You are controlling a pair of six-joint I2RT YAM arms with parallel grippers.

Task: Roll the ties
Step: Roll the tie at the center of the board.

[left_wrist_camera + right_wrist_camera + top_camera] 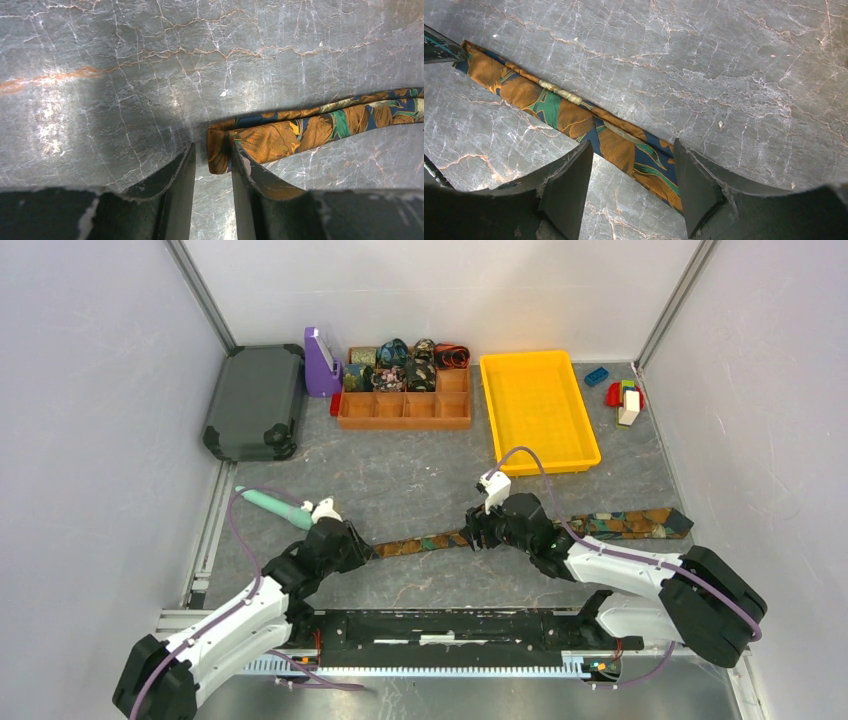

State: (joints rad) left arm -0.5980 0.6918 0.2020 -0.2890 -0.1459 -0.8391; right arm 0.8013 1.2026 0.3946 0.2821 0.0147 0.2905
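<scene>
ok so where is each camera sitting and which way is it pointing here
top external: fixed high behind the arms, facing down over the grey marbled table; both arms, left gripper and right gripper show
left wrist: on the left arm, facing down past its two dark fingers at the folded end of the long orange, blue and green patterned tie
right wrist: on the right arm, facing down between its two dark fingers, which straddle that tie
shared: all three show the tie

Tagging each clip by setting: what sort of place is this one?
Probably a lab test cell rather than a home: plain white wall panels on aluminium posts, a marble-look tabletop, and a yellow tray beside a wooden divider box.
</scene>
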